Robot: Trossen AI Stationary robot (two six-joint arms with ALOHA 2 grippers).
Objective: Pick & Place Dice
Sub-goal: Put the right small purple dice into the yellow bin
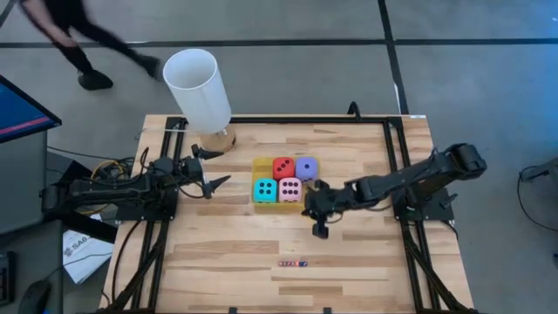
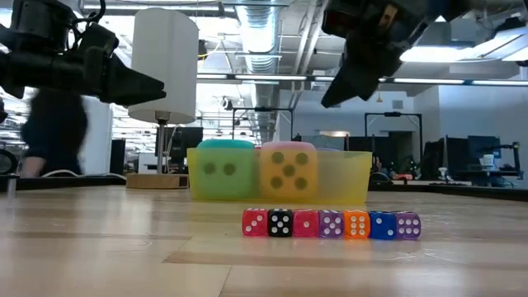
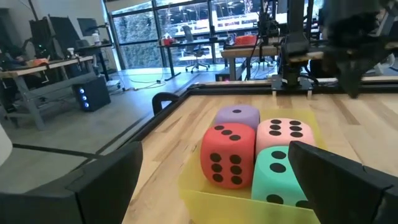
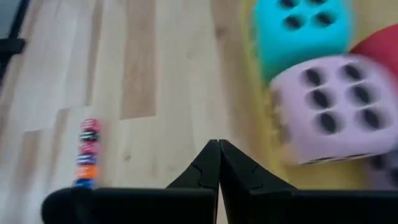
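Observation:
A yellow tray (image 1: pixel 258 203) stands mid-table and holds four soft dice resting on its floor: red (image 1: pixel 283 167), purple (image 1: pixel 306 167), cyan (image 1: pixel 265 189) and pink (image 1: pixel 290 189). My right gripper (image 1: pixel 319 228) is shut and empty. It slants down above the table beside the tray's near right corner, close to the pink die (image 4: pixel 329 112). My left gripper (image 1: pixel 214 174) waits open and level to the left of the tray, looking at the red die (image 3: pixel 227 154).
A white cylinder (image 1: pixel 199 87) on a wooden base stands at the table's far left. A row of tiny dice (image 1: pixel 293 262) lies near the front edge. A person (image 1: pixel 70 35) walks beyond the far left corner. Bare wood lies on the tray's near side and to its right.

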